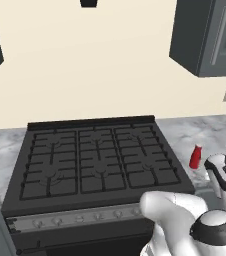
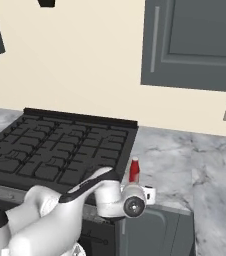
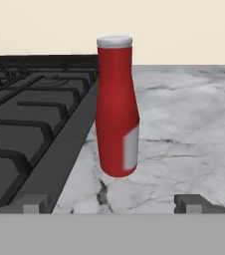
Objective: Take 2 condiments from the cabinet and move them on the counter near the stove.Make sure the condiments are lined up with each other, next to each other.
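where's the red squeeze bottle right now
The red squeeze bottle stands upright on the marble counter, just off the stove on its right-hand edge in both base views. In the hand view it sits ahead of the open end effector, clear of its fingertips.

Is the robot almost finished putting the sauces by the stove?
About halfway. The red bottle already stands upright on the counter, right beside the stove. The tool is open with its tips short of the bottle, holding nothing. No second condiment is on the counter here. The cabinet door looks closed. Fetching the second one and lining it up next to the bottle is left.
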{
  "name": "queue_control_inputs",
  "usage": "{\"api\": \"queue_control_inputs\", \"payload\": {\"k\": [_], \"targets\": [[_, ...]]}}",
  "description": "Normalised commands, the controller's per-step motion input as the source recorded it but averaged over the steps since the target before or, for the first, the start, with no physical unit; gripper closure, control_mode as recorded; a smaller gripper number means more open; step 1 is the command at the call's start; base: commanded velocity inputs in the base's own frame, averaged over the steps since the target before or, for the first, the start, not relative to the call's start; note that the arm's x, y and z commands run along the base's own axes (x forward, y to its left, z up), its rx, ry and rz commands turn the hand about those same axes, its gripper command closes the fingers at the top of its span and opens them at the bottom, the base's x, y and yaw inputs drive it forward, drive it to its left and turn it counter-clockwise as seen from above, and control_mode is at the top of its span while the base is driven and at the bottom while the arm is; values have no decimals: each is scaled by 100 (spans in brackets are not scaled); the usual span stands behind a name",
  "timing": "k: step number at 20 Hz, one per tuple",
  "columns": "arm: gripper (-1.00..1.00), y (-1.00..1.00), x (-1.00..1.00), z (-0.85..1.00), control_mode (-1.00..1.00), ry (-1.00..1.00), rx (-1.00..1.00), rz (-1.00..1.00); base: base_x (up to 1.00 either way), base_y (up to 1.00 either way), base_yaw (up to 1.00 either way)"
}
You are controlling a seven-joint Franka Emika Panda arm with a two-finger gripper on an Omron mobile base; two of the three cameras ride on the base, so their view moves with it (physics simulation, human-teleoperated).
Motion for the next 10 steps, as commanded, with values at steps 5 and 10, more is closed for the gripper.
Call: {"api": "queue_control_inputs", "payload": {"k": [5, 10], "targets": [[-100, 0, -60, 100, -100, 0, -4, 0, 0, 0, 0], [-100, 1, -55, 99, -100, 9, -5, 0, 0, 0, 0]]}}
